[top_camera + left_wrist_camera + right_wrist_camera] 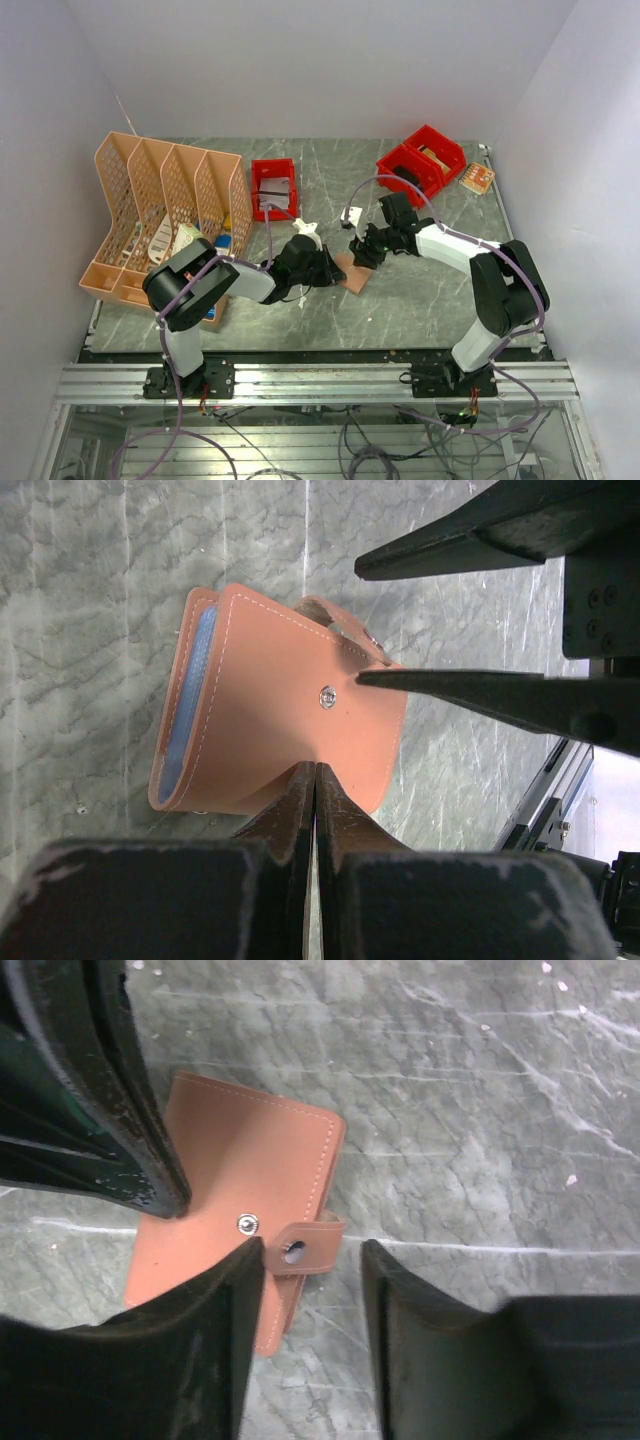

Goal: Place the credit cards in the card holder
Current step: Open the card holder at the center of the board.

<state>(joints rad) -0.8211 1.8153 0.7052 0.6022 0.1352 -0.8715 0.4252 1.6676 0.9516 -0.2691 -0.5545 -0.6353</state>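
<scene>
Card holder [290, 710] lies folded on the bench [480, 1110], left hand [316, 778] closed with tips against its cover, right hand [312, 1252] open around its snap strap [322, 1244].

card holder [290, 720] matt tan leather-look, white stitching, shiny metal snap [327, 695]; table [80, 580] smooth grey marbled

Card holder [290, 680]: near edge hidden behind L hand [316, 772]. Blue strip [188, 695] inside, left of hand: card/pocket unclear.
</scene>
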